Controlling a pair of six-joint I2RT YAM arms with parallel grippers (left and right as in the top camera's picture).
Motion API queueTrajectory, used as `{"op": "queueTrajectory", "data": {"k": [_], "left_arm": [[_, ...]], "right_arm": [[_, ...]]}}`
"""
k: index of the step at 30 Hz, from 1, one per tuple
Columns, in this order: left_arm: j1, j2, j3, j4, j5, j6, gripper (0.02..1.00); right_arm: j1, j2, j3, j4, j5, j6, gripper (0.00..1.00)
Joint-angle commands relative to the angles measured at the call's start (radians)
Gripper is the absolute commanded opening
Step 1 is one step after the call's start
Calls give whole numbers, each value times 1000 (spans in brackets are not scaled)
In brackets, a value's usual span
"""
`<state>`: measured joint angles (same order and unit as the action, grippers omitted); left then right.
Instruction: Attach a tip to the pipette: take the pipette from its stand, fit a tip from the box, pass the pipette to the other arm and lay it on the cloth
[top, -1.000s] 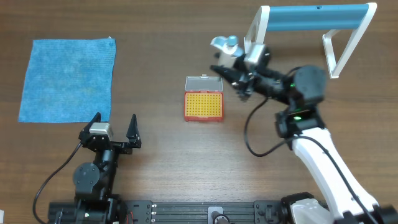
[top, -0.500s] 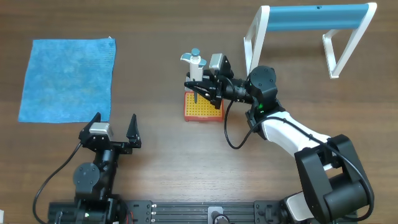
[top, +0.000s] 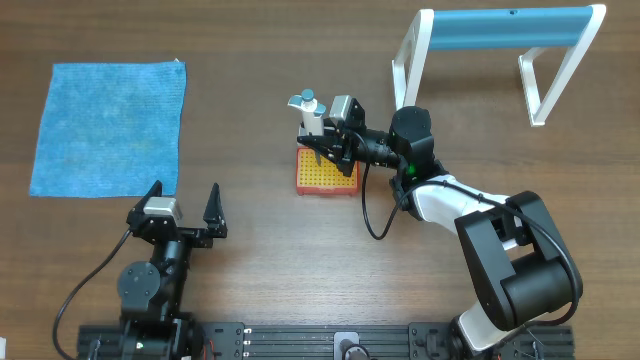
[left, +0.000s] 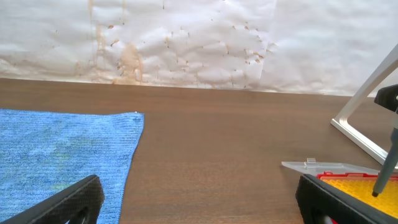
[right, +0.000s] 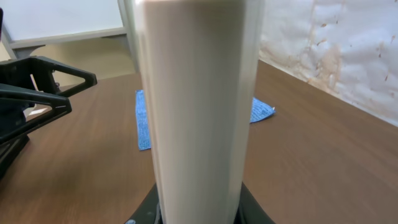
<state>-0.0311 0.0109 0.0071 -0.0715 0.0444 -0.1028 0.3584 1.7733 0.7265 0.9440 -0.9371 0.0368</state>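
My right gripper (top: 324, 137) is shut on the white pipette (top: 310, 108), which stands nearly upright with its blue cap on top. It hangs over the red tip box (top: 327, 170) full of yellow tips. In the left wrist view the pipette's dark shaft (left: 385, 163) ends just above the yellow tips of the box (left: 357, 185). The right wrist view looks straight at the pipette's white body (right: 199, 106). The blue cloth (top: 108, 128) lies flat at the far left. My left gripper (top: 185, 210) sits open and empty near the cloth's front right corner.
The white stand with a blue bar (top: 510, 25) rises at the back right, with one leg (left: 367, 118) in the left wrist view. The box's clear lid (top: 326, 130) lies open behind it. Bare wood stretches between cloth and box.
My right arm swung left from beside the stand to above the tip box, carrying the pipette and turning it upright. The left arm has not moved.
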Motion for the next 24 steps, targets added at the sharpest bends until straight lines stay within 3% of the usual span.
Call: {"op": "queueTrajectory", "data": {"k": [1, 24], "left_arm": [[-4, -7, -2, -8, -10, 9, 996], [-4, -7, -2, -8, -10, 9, 996]], "right_arm": [[-4, 11, -4, 8, 9, -61, 75], [-3, 24, -4, -22, 9, -61, 75]]}}
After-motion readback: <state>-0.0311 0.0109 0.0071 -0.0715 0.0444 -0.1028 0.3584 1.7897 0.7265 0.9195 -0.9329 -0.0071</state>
